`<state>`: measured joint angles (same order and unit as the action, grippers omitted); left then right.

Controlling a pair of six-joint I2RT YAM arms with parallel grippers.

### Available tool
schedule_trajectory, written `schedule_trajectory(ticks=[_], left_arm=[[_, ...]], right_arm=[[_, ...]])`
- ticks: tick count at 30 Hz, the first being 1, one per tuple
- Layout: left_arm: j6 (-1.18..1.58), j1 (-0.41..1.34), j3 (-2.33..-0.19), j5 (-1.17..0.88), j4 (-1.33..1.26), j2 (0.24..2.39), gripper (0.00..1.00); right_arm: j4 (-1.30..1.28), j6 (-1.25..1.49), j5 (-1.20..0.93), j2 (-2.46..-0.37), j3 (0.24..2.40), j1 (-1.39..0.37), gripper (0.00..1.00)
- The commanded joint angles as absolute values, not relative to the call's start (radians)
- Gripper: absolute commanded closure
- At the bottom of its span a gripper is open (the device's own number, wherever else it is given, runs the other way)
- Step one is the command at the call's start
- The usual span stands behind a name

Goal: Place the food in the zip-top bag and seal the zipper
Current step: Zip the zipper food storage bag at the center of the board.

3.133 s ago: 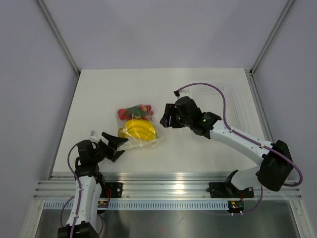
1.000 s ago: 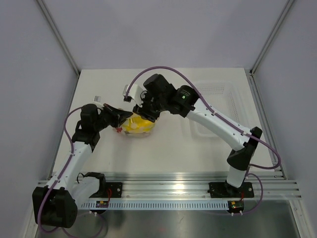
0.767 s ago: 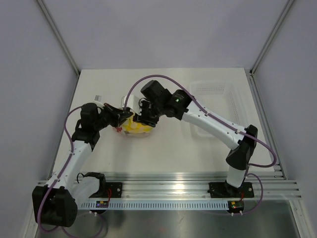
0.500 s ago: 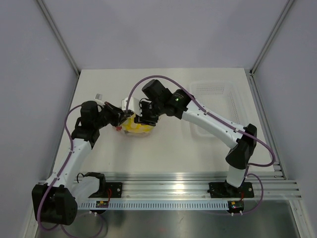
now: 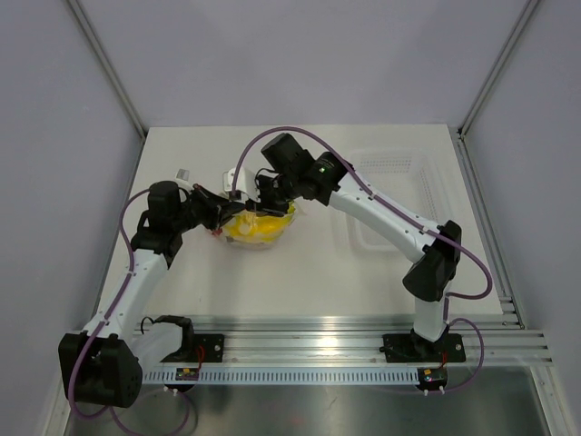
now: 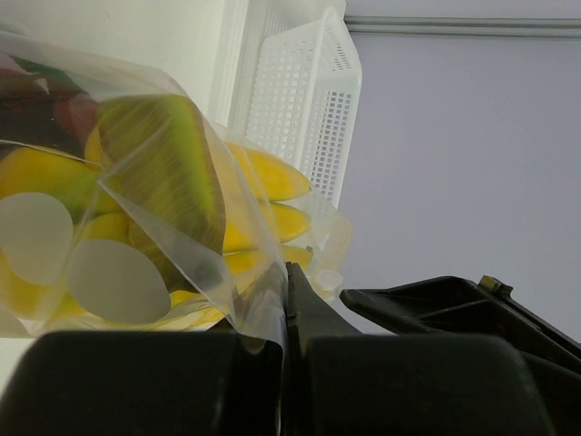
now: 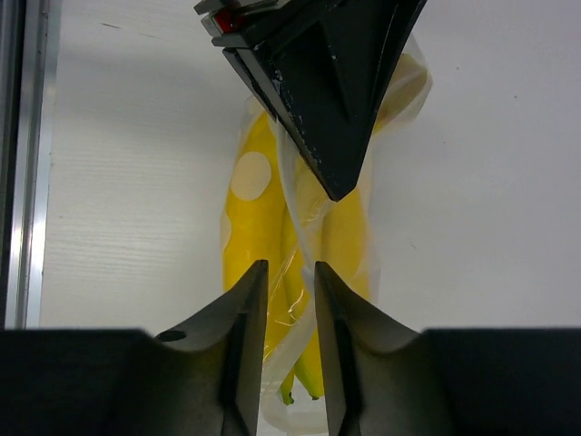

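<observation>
**A:** Jaws first: how do they stand?

**B:** Left gripper [image 6: 286, 304] is clenched on a fold of film at the edge of the clear plastic zip-top bag [image 5: 263, 229] printed with pale round dots. Right gripper [image 7: 289, 268] meets the bag from the far side. Its fingers stand a little apart with film between them, and I cannot tell whether they bite.

**A:** What is around, and what stands in the way?

**B:** A white, rigid, rectangular tray [image 5: 392, 163] with perforated walls sits near the right edge of the white worktop [image 5: 318, 282], well apart from the bag. The right arm [image 5: 386, 211] stretches across the tray's left side and hides part of it. In the right wrist view, the left gripper's black pointed fingers cover the bag's upper part.

**A:** And the bag itself?

**B:** It is left of the worktop's centre, between the two grippers. Inside are the yellow toy bananas [image 7: 250, 218], which fill most of it. The red strawberry-like fruits [image 6: 64, 109] with green leaves are in there too, at the end nearer the worktop's left edge.
</observation>
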<state>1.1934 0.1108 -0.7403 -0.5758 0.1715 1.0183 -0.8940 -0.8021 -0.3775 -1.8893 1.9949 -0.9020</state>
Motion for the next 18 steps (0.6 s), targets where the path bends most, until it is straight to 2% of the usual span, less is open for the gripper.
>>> schedule_trajectory(ticks=[1,2,5,9,13,18], left_arm=[[1.181,0.114,-0.811,-0.626,0.109,1.017,1.00],[1.181,0.114,-0.813,-0.626,0.107,1.019,1.00],[1.181,0.114,-0.815,-0.626,0.107,1.020,1.00],[1.180,0.114,-0.818,-0.626,0.109,1.019,1.00],[1.181,0.114,-0.821,-0.626,0.107,1.020,1.00],[1.180,0.114,-0.818,-0.626,0.106,1.017,1.00]], right_arm=[[-0.916,-0.810,-0.425,-1.894,2.043,-0.882,0.68],[-0.916,-0.808,-0.426,-1.894,2.040,-0.882,0.71],[-0.919,-0.808,-0.426,-1.898,2.045,-0.881,0.71],[-0.917,-0.808,-0.430,-1.893,2.033,-0.879,0.68],[-0.910,-0.807,-0.423,-1.888,2.013,-0.877,0.60],[-0.896,-0.801,-0.414,-1.891,2.008,-0.870,0.57]])
